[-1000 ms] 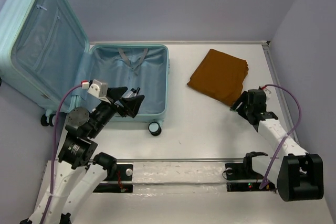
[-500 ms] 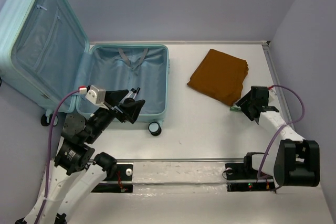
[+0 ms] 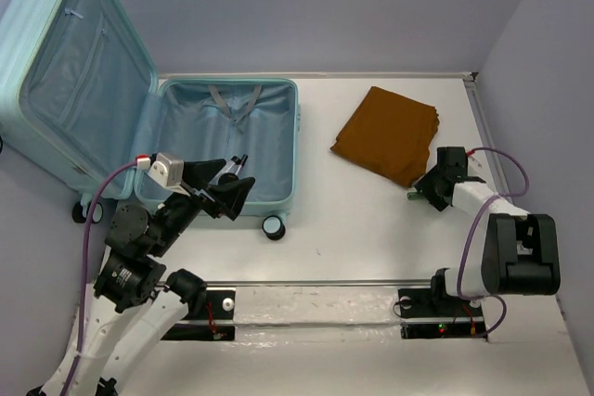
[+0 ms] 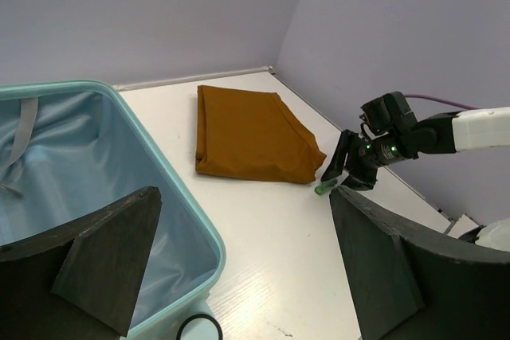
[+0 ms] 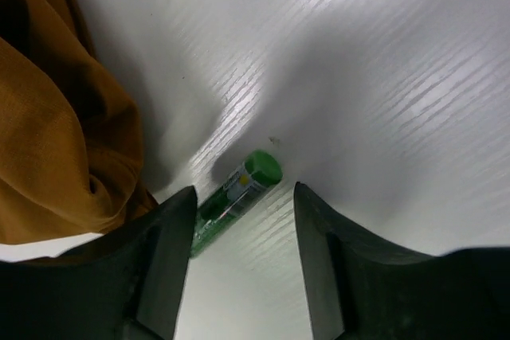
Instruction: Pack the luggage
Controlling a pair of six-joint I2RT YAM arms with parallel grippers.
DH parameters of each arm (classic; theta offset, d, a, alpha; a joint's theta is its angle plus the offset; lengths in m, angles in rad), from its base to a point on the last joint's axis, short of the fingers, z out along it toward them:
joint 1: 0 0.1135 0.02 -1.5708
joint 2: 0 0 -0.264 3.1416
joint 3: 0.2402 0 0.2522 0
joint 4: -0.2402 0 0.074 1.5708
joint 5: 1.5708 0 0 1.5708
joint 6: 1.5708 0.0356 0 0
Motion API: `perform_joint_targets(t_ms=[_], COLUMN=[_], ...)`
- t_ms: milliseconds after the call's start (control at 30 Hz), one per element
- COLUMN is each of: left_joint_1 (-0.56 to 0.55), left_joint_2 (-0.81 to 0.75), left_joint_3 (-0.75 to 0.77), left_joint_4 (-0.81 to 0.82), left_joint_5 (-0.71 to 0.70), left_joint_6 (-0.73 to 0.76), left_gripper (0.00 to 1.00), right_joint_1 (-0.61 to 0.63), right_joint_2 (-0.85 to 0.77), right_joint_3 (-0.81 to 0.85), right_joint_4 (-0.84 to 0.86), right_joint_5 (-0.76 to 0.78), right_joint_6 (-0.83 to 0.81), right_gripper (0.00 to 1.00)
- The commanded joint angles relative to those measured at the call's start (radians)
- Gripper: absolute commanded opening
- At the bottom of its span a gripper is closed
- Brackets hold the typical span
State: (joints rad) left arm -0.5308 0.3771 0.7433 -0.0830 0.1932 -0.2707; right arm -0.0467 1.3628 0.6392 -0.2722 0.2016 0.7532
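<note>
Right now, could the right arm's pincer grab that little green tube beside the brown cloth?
Probably yes. The right pincer hangs open over the green tube, a finger to either side. The brown cloth lies close by but does not cover it.

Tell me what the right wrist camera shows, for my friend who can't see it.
A small green tube lies on the white table between the open jaws of the right gripper. A rumpled brown cloth fills the left side, right beside the tube.
</note>
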Motion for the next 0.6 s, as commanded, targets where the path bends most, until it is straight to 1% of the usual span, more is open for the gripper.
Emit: perform_joint_targets(t_ms=[0,33,67,133,167,267,367,400,467,500,567], left_joint_1=[-0.006,-0.006,-0.006,-0.006,-0.006,-0.006,-0.006,-0.006,-0.006,-0.006,-0.006], left_joint_2=[-0.015,-0.017,-0.018,-0.023,-0.023,-0.029,-0.029,-0.027,-0.026,-0.023,-0.015], left_joint_3=[0.007,0.007,0.007,0.007,0.007,0.008,0.008,0.008,0.008,0.01,0.011], left_joint_4=[0.022,0.022,0.02,0.02,0.019,0.017,0.017,0.017,0.017,0.011,0.006], left_joint_5=[0.0,0.0,-0.001,-0.008,-0.008,-0.014,-0.014,-0.015,-0.021,-0.043,-0.069], left_joint_6=[0.01,0.01,0.011,0.01,0.011,0.013,0.014,0.014,0.013,0.008,-0.005], left_gripper=[0.99,0.99,0.99,0.99,0.99,0.99,0.99,0.99,0.99,0.99,0.99], right_joint_1=[-0.005,-0.005,-0.005,-0.005,-0.005,0.031,0.054,0.054,0.079,0.079,0.088], right_joint_2=[0.051,0.062,0.07,0.062,0.052,0.007,-0.047,-0.068,-0.135,-0.236,-0.351], right_joint_3=[0.017,0.014,0.011,-0.019,-0.032,-0.047,-0.058,-0.065,-0.087,-0.095,-0.087], right_joint_4=[0.047,0.051,0.051,0.056,0.067,0.051,0.021,0.016,-0.014,-0.025,-0.068], right_joint_5=[-0.072,-0.124,-0.142,-0.166,-0.194,-0.194,-0.244,-0.255,-0.268,-0.274,-0.31], right_joint_6=[-0.053,-0.067,-0.078,-0.089,-0.097,-0.117,-0.129,-0.132,-0.141,-0.146,-0.143], right_gripper=[0.53,0.5,0.47,0.43,0.39,0.25,0.15,0.07,0.07,0.07,0.07])
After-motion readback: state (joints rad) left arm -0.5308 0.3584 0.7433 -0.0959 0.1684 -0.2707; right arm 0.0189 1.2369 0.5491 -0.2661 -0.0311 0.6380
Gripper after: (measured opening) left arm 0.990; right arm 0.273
